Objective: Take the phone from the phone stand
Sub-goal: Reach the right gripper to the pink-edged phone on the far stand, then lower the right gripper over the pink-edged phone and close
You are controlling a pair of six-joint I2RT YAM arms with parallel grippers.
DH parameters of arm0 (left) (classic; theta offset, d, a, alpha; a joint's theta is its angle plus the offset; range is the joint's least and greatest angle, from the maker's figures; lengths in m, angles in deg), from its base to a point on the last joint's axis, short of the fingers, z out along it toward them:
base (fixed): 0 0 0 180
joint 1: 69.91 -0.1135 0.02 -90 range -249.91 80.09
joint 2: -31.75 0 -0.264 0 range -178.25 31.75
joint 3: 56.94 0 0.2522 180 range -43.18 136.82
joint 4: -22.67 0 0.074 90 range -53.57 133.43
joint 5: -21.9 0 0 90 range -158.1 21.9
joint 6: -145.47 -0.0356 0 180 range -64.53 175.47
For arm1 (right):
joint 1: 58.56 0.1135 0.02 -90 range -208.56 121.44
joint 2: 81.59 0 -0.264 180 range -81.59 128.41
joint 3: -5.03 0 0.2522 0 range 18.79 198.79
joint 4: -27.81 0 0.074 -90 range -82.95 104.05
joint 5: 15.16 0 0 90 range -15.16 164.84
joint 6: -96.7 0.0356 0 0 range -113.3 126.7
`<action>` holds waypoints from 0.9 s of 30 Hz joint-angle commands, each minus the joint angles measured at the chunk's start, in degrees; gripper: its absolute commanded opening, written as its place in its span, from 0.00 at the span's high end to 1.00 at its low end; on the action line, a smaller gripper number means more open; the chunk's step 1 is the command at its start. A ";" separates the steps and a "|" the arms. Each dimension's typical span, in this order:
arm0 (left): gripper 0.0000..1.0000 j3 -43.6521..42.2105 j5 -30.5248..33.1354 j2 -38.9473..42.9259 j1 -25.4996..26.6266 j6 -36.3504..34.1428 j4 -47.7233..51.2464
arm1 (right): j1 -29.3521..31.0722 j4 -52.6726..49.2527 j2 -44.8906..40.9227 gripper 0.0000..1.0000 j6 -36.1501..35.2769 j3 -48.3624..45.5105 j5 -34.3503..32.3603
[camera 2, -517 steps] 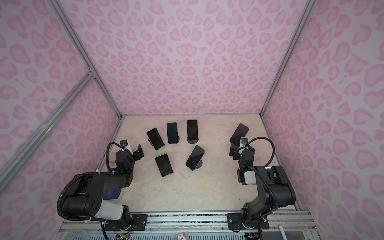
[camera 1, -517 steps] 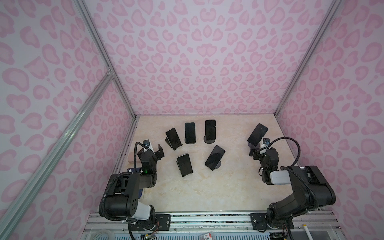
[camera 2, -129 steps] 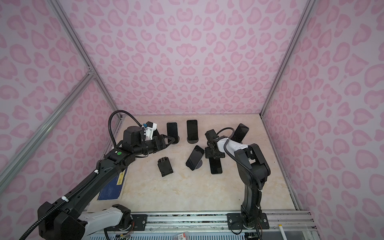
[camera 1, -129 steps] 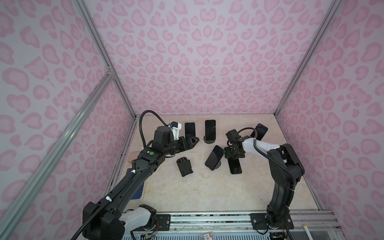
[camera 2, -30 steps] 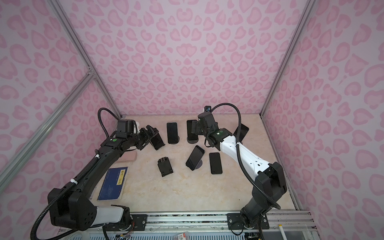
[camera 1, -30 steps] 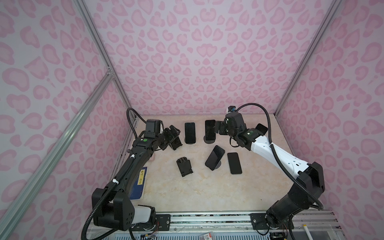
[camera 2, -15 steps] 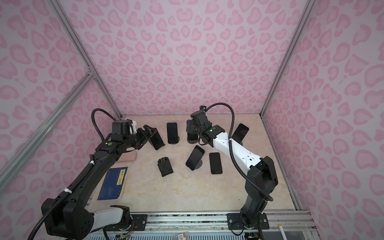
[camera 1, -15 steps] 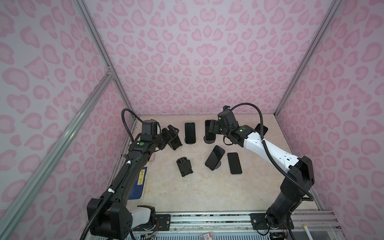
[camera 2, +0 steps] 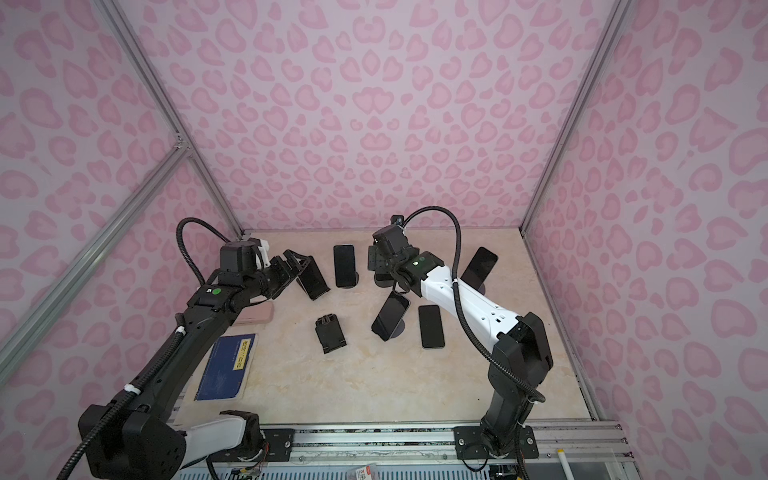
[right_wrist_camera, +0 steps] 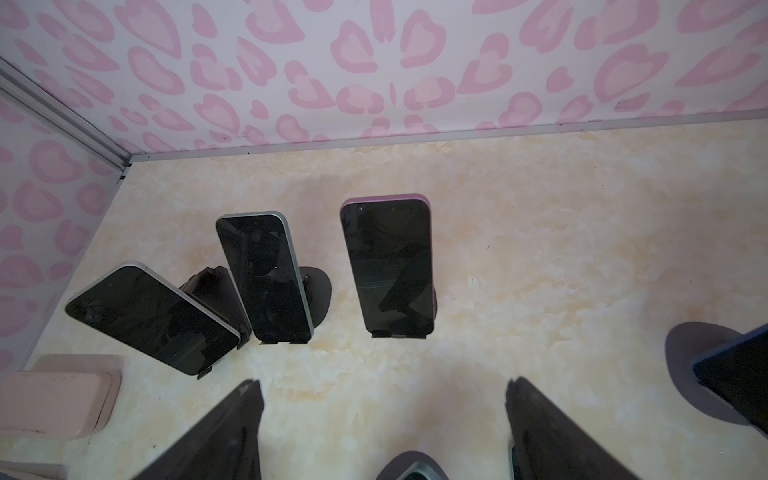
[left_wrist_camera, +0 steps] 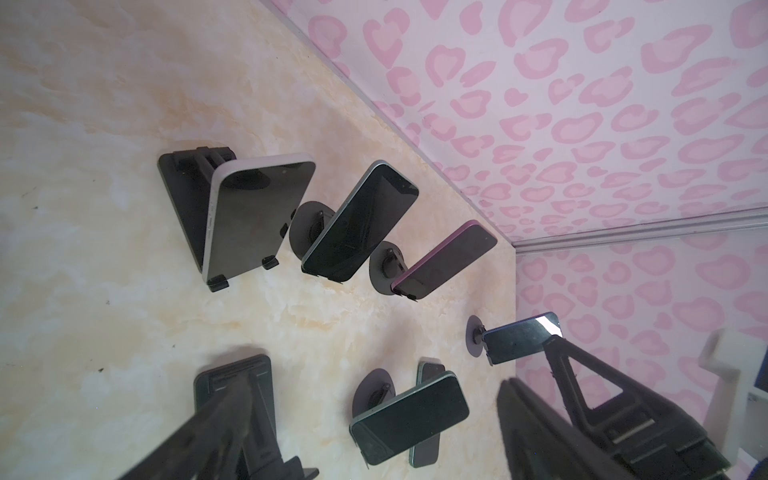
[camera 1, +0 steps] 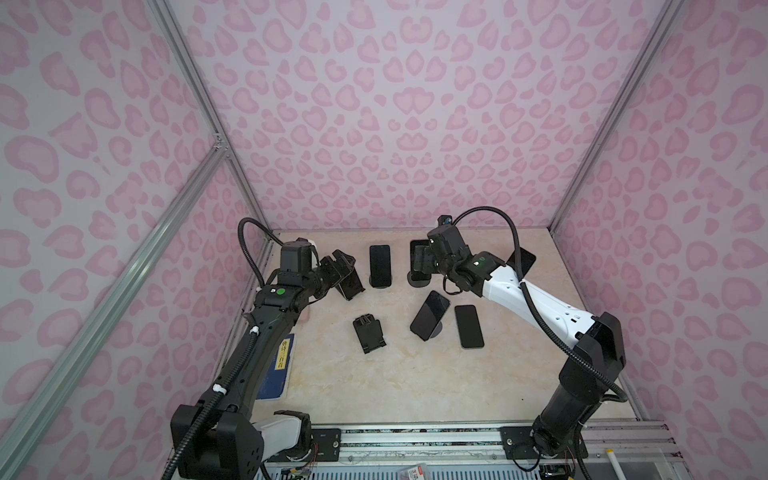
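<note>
My left pincer (camera 2: pixel 297 259) hangs spread near the white-edged phone (left_wrist_camera: pixel 253 216), which leans in its folding stand (left_wrist_camera: pixel 183 195) at the back left of the bench (camera 2: pixel 374 382) — not gripped. My right pincer (right_wrist_camera: pixel 383 385) is spread too, empty, facing the purple phone (right_wrist_camera: pixel 388 266) propped on its round stand (left_wrist_camera: pixel 386 266) at the back middle.

Along the back of the beige marbled tabletop (camera 1: pixel 374 386), in a row: white-edged phone on folding stand (left_wrist_camera: pixel 257 216) leftmost, green-edged phone (camera 1: pixel 380 266) next, purple-edged phone (right_wrist_camera: pixel 388 266) third, blue-edged phone rightmost. In front: empty black plastic folding stand (camera 1: pixel 368 334), tilted dark phone on round base (camera 1: pixel 430 313), flat black phone (camera 1: pixel 468 326) just right of it
</note>
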 commanded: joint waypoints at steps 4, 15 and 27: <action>0.04 -0.22 -3.00 0.36 -0.10 -0.85 -4.17 | -0.54 -1.45 3.43 0.03 -3.95 2.81 -2.06; 0.04 -2.37 -9.26 -0.46 -0.05 -0.59 -10.74 | -3.05 -8.81 18.79 0.00 -6.84 21.88 -1.65; 0.02 -6.31 -20.88 -1.69 -0.05 4.67 -24.09 | -4.97 -12.81 27.38 0.00 -5.22 33.30 0.45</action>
